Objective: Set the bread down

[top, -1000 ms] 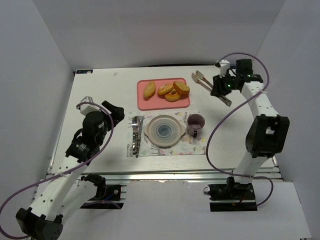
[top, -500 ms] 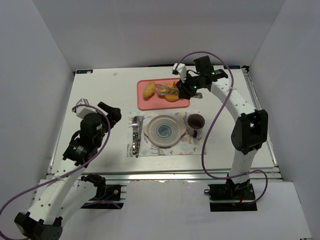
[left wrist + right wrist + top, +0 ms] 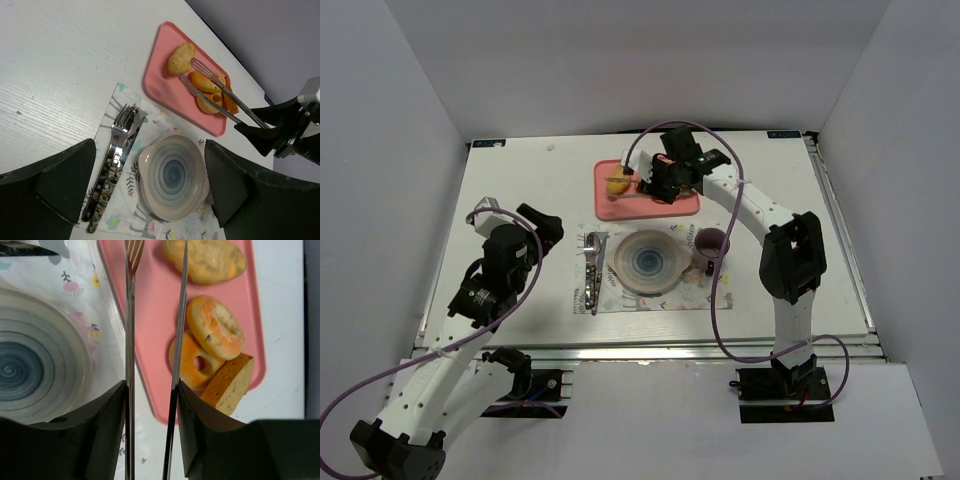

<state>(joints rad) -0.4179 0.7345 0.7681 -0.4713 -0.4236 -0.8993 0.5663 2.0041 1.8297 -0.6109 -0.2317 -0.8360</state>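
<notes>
From above, the right arm covers most of the pink tray [image 3: 650, 209], so there only one piece of the bread [image 3: 617, 184] shows, at the tray's left end. In the right wrist view the ends of the tongs [image 3: 131, 330] are cut off by the upper edge. The left wrist view shows both ends close to the oval piece [image 3: 181, 57], but I cannot tell if they touch it.

The right claw [image 3: 151, 390] holds the metal tongs: its two dark fingers [image 3: 100, 440] press on the arms of the tongs from outside. The arms stand a little apart and nothing is between them. They reach over the tray, and one arm passes over the edge of a ring piece [image 3: 215, 325].

The left claw [image 3: 150, 144] is wide and holds nothing. It hangs over the bare table, to the left of the placemat and the cutlery [image 3: 117, 135].

All the bread lies on the pink tray at the far side of the bench [image 3: 520, 180]: the oval slice, two rings touching each other, and a wedge-shaped slice [image 3: 227, 385] leaning on them.
</notes>
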